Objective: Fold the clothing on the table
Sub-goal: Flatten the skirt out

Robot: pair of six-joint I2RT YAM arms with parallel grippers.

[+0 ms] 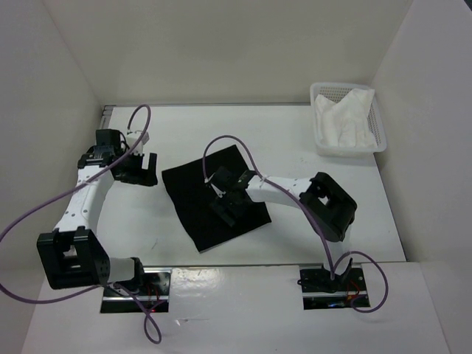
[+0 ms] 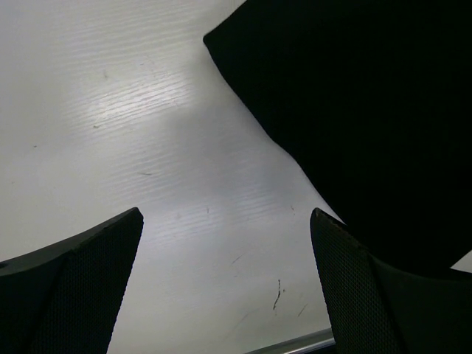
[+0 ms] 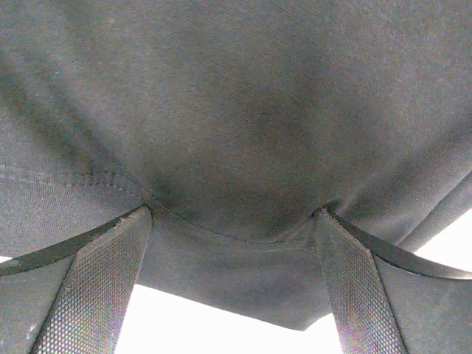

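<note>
the right gripper (image 1: 227, 200) has its fingers spread wide, with the tips down on the black clothing (image 1: 190, 198), which lies flat in the middle of the table (image 1: 295, 140). the left gripper (image 1: 140, 171), also spread wide, hovers over bare table just beside the clothing's left corner. in the far right corner, a mesh basket (image 1: 350, 150) holds a white cloth (image 1: 343, 118).

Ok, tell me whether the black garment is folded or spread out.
Folded, apparently: the clothing lies as a compact flat rectangle, and the right wrist view shows stacked layers.
</note>
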